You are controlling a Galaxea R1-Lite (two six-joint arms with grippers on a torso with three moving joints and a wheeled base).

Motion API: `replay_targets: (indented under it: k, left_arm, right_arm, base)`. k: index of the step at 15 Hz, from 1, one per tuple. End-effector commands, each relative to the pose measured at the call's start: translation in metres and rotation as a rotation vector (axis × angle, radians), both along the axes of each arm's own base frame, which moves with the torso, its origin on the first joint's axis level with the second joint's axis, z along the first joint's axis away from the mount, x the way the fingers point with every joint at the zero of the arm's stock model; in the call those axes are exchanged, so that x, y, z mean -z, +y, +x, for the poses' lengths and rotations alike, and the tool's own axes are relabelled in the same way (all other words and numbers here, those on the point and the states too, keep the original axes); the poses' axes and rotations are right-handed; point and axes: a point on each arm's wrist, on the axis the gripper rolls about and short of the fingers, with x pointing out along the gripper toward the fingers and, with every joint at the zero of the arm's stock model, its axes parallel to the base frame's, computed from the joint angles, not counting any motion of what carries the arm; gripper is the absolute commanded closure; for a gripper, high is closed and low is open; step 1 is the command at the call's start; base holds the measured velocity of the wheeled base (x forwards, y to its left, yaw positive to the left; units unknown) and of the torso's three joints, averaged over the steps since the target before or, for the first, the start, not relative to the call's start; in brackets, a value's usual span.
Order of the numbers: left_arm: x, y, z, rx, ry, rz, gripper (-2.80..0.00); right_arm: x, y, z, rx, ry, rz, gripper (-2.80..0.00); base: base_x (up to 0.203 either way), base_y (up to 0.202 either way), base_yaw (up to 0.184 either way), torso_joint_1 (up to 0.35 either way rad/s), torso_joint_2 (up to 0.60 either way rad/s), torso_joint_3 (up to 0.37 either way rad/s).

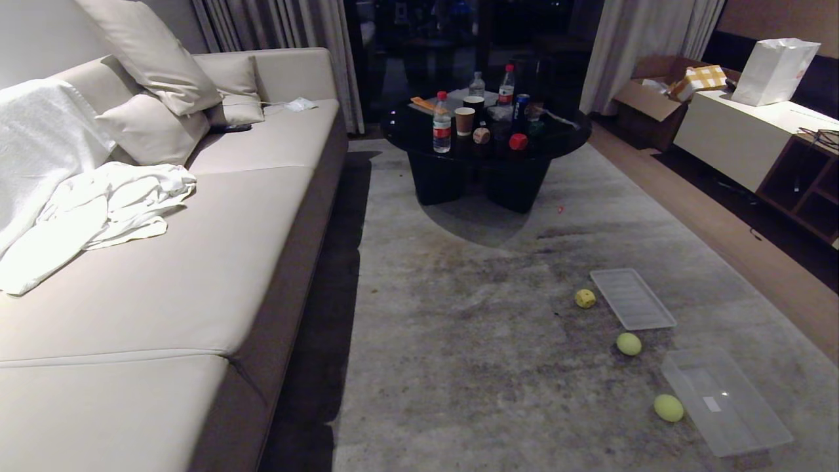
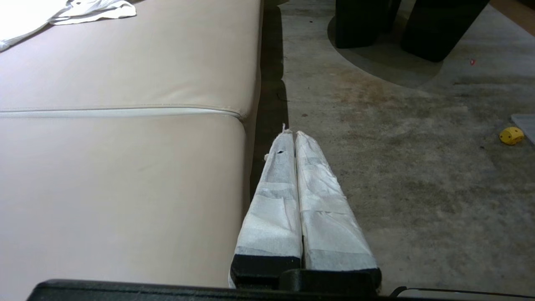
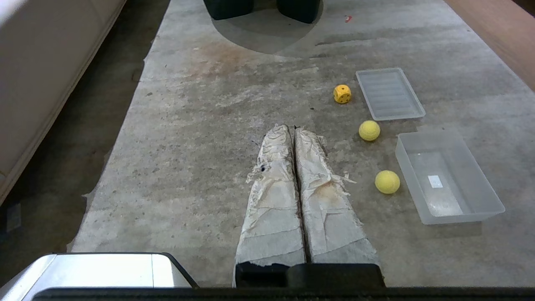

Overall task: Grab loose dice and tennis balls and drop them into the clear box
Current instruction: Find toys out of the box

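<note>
You see both tape-wrapped grippers, left gripper [image 2: 294,133] and right gripper [image 3: 293,127], with jaws pressed together and empty, while the fuzzy, probably light tennis balls [image 3: 369,130] lie on the rough carpet [image 3: 234,125] just beside the clear box [image 3: 485,209], so squeeze across the round middle gently.

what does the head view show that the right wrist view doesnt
Only the head view shows the round black coffee table's top, with plastic bottles, paper cups, a beige die and a red die on it, plus the white cloth on the beige sofa.

Only the right wrist view shows the right gripper, fingers shut and empty above the grey rug.

Both show the yellow die, two yellow-green tennis balls, the flat ribbed translucent lid and the clear plastic box, empty.
</note>
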Motion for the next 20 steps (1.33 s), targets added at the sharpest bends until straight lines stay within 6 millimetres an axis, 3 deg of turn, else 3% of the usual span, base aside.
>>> replay_targets:
  k: [1,16,20]
  left_arm:
    - [0.0004,0.0002,0.0002,-0.009,0.003,-0.016,0.00]
    - [0.0005,0.0004,0.0002,-0.017,0.004,-0.027,0.00]
    - [0.0005,0.0004,0.0002,-0.019,0.004,-0.032,0.00]
  right_arm:
    - [0.0001,0.0000,0.0001,0.001,0.003,0.000,0.00]
    - [0.0001,0.0000,0.0001,0.000,0.003,-0.003,0.00]
    - [0.0001,0.0000,0.0001,-0.001,0.003,-0.002,0.00]
  base:
    - [0.000,0.000,0.000,0.000,0.00,0.000]
    - [0.000,0.000,0.000,0.000,0.00,0.000]
    - [0.156,0.000,-0.001,0.004,0.01,0.004]
